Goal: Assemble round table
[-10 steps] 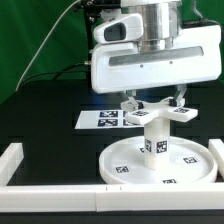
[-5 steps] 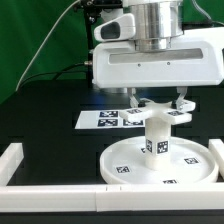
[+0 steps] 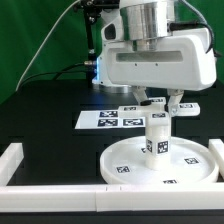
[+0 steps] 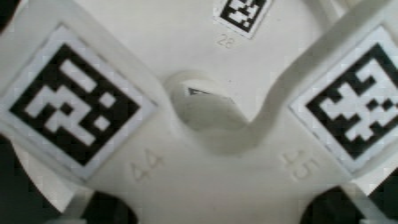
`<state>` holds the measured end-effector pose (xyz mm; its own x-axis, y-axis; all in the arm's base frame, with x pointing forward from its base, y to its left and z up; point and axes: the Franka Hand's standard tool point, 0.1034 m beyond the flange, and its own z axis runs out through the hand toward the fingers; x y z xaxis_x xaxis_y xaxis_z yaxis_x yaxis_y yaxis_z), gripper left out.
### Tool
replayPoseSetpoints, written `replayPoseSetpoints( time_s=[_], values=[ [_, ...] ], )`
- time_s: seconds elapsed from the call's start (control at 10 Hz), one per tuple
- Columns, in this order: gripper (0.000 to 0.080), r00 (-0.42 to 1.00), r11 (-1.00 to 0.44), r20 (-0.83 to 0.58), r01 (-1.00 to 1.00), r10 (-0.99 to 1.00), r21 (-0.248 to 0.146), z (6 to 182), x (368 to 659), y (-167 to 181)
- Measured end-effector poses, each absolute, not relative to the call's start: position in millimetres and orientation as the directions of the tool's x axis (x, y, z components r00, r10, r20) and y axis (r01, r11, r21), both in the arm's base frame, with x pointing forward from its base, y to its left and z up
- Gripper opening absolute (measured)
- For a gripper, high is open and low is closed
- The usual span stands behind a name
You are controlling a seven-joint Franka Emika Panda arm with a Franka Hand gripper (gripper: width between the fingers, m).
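jaws: clamped on flat-armed piece (image 3: 160, 104) | white, tagged | above upright cylinder (image 3: 157, 139) on round disc (image 3: 195, 163)

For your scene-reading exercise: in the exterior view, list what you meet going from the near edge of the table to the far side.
border rail → round disc → cylinder → marker board

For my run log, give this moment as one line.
gripper: shut on flat-armed piece | piece atop cylinder | cylinder upright on round disc
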<state>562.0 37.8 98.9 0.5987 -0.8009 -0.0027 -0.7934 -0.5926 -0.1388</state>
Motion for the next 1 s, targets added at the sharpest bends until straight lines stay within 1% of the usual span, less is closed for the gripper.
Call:
replayPoseSetpoints(
  time_s=[0.1, 0.2, 0.3, 0.4, 0.5, 0.6, 0.7, 0.8, 0.9, 1.0],
  values=[
    [0.0442, 0.581, -0.575, -0.006, -0.806, -0.814, -0.139, 98.8, 562.0, 37.8],
    [0.0442, 0.510, -0.503, -0.019, -0.853, -0.860, -0.139, 98.7, 562.0, 37.5],
    [0.0442, 0.394, -0.383, -0.049, -0.912, -0.918, -0.147, 98.7, 561.9, 37.2],
    [0.0442, 0.245, -0.232, -0.073, -0.961, -0.967, -0.148, 98.6, 561.7, 37.6],
    [0.0442, 0.181, -0.169, -0.079, -0.975, -0.980, -0.142, 98.9, 561.8, 37.2],
    [0.0442, 0.198, -0.186, -0.077, -0.972, -0.977, -0.143, 98.5, 561.6, 37.1],
    [0.0542, 0.245, -0.233, -0.070, -0.962, -0.967, -0.145, 98.4, 561.6, 36.1],
    [0.0615, 0.297, -0.285, -0.062, -0.946, -0.953, -0.151, 100.6, 562.9, 34.1],
    [0.0615, 0.311, -0.298, -0.066, -0.942, -0.948, -0.156, 106.3, 563.9, 34.8],
    [0.0643, 0.372, -0.357, -0.070, -0.920, -0.926, -0.162, 114.7, 564.6, 36.9]
  ],
)
